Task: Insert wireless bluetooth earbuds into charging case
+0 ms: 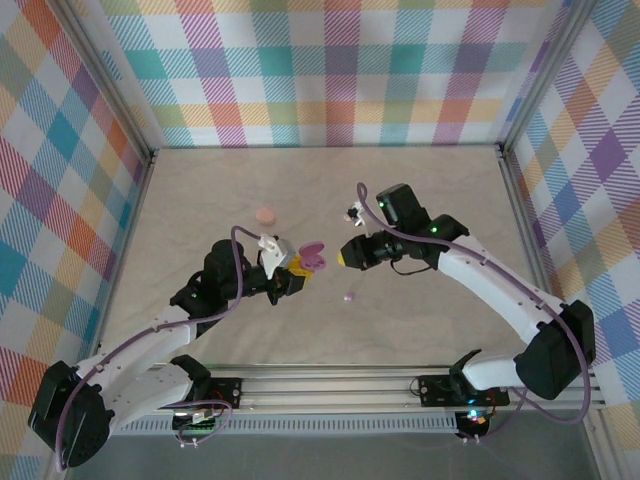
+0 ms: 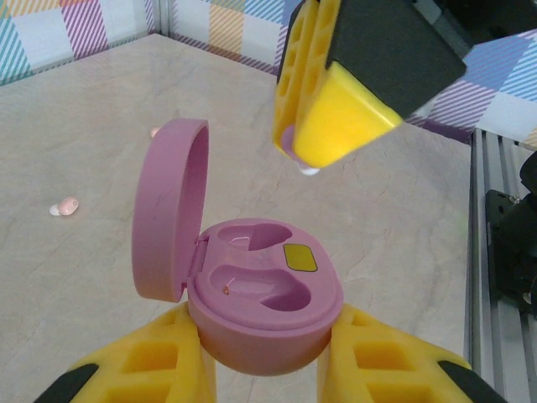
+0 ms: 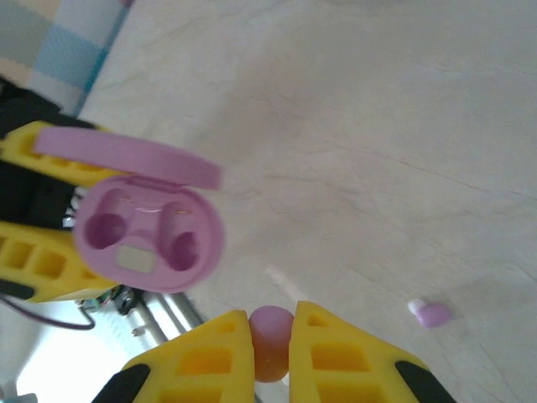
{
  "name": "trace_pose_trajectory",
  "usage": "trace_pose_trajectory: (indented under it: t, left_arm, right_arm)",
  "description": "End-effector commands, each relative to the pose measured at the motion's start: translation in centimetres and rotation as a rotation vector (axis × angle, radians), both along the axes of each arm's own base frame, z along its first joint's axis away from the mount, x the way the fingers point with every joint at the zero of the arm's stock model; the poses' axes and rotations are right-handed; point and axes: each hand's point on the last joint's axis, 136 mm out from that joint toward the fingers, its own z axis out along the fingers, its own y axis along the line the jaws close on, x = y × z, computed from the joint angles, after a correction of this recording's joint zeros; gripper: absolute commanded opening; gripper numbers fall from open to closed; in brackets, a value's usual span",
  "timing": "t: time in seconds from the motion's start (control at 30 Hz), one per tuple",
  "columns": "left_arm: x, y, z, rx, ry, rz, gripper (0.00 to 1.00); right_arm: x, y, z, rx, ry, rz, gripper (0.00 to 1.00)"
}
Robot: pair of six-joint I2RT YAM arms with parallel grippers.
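The purple charging case stands open, its lid tipped up on the left and both wells empty. My left gripper is shut on the case's base, held above the table. My right gripper is shut on one purple earbud. It hovers just above and to the right of the case, with its yellow fingers clear of the open wells. The case lies ahead and to the left in the right wrist view. A second purple earbud lies on the table below the right gripper.
A round pink puck sits on the table behind the left gripper. A small pink earbud lies on the table left of the case. Plaid walls enclose the table on three sides; a metal rail runs along the near edge.
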Motion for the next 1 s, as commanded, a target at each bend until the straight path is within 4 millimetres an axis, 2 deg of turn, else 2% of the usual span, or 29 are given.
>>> trace_pose_trajectory:
  t: [0.0,0.17,0.43,0.97]
  left_arm:
    - [-0.3,0.0,1.2,-0.041,-0.025,-0.011,0.02]
    - [-0.9,-0.2,1.6,-0.034,-0.016,-0.048,0.02]
    - [-1.4,-0.3,2.3,-0.056,-0.021,-0.073,0.02]
    - [-2.8,-0.4,4.0,-0.135,-0.051,-0.124,0.02]
  right_arm:
    - [-1.1,1.9,3.1,0.133,-0.053,0.128,0.08]
    - [-2.0,3.5,4.9,0.226,-0.053,0.210,0.08]
    - [-3.2,5.0,5.8,0.258,-0.066,0.282,0.08]
    - [-4.5,4.1,5.4,0.231,-0.114,0.337,0.09]
